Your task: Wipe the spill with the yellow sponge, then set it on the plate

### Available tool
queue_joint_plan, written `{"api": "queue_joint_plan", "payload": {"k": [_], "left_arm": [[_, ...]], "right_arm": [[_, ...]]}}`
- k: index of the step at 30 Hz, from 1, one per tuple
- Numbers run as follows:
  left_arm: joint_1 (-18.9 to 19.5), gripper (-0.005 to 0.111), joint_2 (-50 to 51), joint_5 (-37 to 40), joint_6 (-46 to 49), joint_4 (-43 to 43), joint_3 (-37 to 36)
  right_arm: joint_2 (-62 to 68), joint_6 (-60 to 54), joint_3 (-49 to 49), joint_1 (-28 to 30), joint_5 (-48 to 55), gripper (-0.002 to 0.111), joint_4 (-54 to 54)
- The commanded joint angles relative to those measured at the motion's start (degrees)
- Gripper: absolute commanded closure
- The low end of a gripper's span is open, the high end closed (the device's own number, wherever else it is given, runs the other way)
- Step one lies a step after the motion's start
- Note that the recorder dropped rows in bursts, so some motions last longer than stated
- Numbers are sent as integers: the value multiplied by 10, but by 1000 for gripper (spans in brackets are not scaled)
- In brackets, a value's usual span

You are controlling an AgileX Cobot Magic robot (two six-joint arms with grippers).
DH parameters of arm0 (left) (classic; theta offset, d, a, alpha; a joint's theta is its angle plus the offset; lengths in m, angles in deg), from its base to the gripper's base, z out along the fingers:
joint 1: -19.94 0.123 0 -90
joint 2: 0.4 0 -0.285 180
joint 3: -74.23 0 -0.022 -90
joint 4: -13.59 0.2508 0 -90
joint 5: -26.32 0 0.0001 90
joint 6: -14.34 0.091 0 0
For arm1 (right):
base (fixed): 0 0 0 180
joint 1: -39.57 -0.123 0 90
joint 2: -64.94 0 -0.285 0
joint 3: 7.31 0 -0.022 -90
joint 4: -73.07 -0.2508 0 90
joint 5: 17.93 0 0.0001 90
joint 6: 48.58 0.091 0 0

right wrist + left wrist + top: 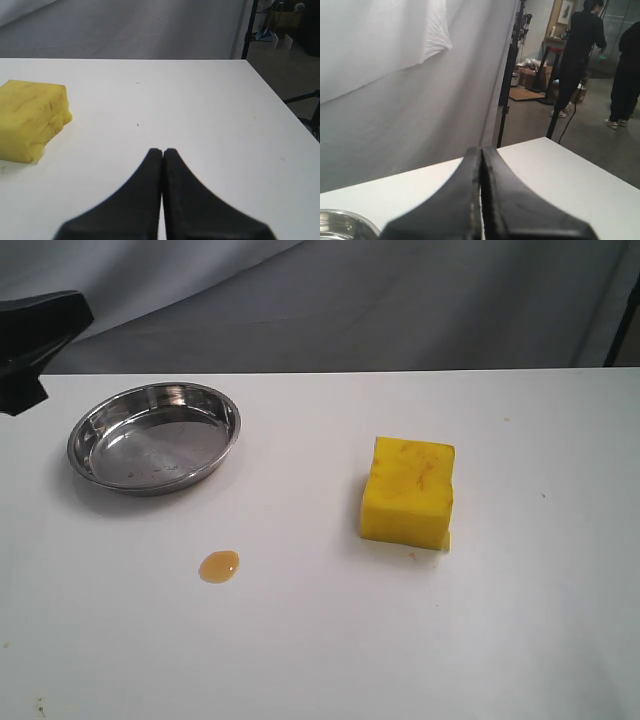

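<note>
The white counter (pixel 320 640) carries three things. The plate (pixel 150 445), a shallow shiny steel dish, sits toward the far left corner of the counter with nothing in it. The spill (pixel 219 566), a small glossy amber blob, lies on the bare surface just on the near side of the plate, apart from its rim. The yellow sponge (pixel 408 490), a thick block with faint orange-brown marks on its top face, rests flat to the right of the counter's middle, well apart from both the spill and the plate.

The left end effector (pixel 481 150) has its two black fingers pressed together with nothing between them. It hangs above the counter near the plate, and a sliver of the plate's rim shows below it in the left wrist view. A black arm part (pixel 35 340) juts in over the far left edge in the exterior view. The right end effector (pixel 162 151) is also closed on nothing and sits over bare counter, with the sponge off to one side and not touching it.

A grey cloth (pixel 400 300) hangs behind the far edge.
</note>
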Motion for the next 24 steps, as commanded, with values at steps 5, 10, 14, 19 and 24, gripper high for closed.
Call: {"api": "queue_joint_plan", "payload": {"k": [5,10,14,19,24], "left_arm": [[-4,107,29,20,19,8,18],[-25,107,29,28,46,8,18],[-76,107,29,55,92,-13,18],[-139,107,29,99,186,-88,18],[-190,107,29,106,268,-167,18]], "right_arm": [[-3,-6,2,0,-1,108,-3],[-3,-6,2,0,-1,108,-3],[-3,-5,2,0,-1,108,-3],[-3,-5,2,0,-1,108,-3],[-3,-5,2,0,-1,108,-3]]}}
